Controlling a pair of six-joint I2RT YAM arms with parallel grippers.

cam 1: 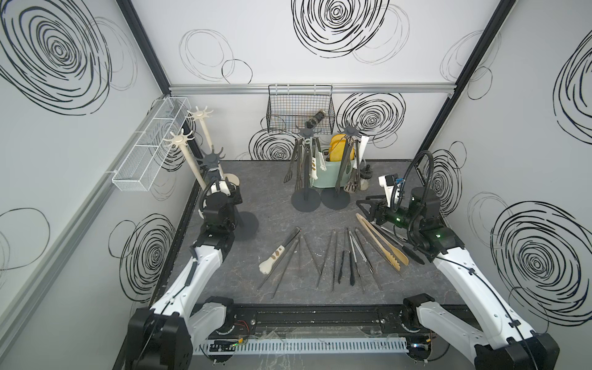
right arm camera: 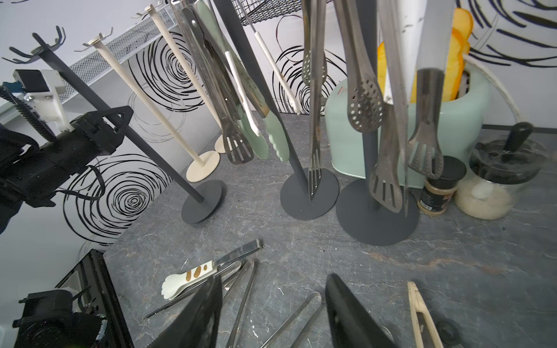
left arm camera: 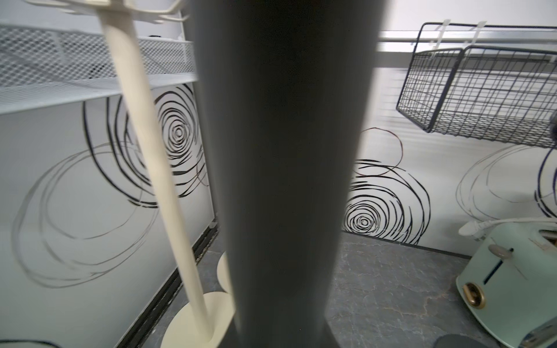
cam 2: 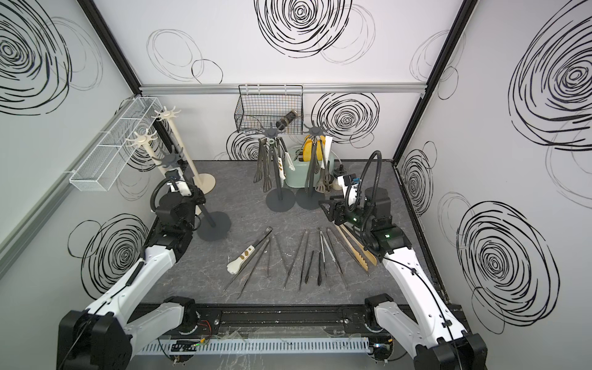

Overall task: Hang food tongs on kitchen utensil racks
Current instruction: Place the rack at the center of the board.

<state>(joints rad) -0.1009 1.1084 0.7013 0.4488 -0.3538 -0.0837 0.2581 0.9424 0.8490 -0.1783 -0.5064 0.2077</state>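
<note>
Several food tongs lie in a fan on the dark table in both top views, among them a cream-headed pair (cam 1: 272, 259), a wooden pair (cam 1: 382, 245) and steel pairs (cam 1: 326, 256). More tongs hang from two dark grey kitchen utensil racks (cam 1: 306, 132) (cam 1: 349, 131) at the back. My left gripper (cam 1: 231, 193) is shut on the pole of a third dark grey rack (left arm camera: 280, 180), whose base (cam 1: 246, 224) rests on the table. Two cream racks (cam 1: 179, 140) stand behind it. My right gripper (right arm camera: 271, 301) hangs open above the steel tongs (right arm camera: 241, 295), holding nothing.
A mint toaster (cam 1: 326, 181) stands behind the loaded racks, with a spice jar (right arm camera: 434, 195) and a glass jar (right arm camera: 494, 180) beside it. A black wire basket (cam 1: 301, 109) hangs on the back wall. A white mesh basket (cam 1: 150, 147) is on the left wall.
</note>
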